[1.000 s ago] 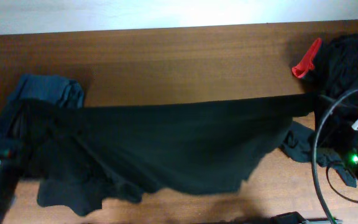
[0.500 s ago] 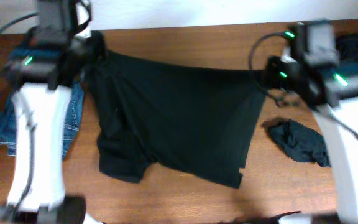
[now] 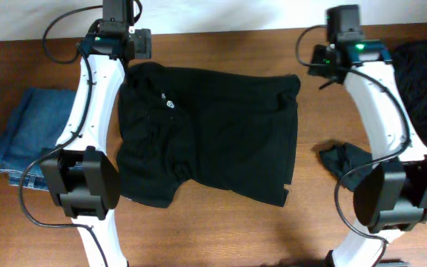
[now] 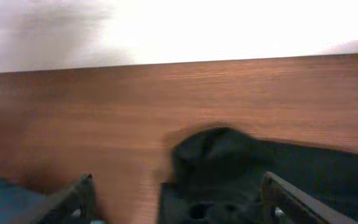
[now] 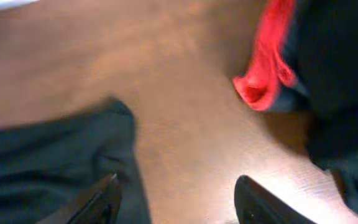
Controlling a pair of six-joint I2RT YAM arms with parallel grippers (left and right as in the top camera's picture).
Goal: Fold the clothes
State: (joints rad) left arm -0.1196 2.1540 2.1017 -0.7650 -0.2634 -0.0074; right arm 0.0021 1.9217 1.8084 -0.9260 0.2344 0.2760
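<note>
Half a second back the black shirt was stretched taut between my grippers. Now it lies spread on the brown wooden table between my two arms, white logo facing up.

My left gripper stands wide open over the shirt's far corner. My right gripper is open too, with the shirt's edge beside one finger.

Only my right wrist shows a red cloth against a black heap. The overhead shows blue jeans at my left and a small dark garment at my right.

A pale wall runs behind.
</note>
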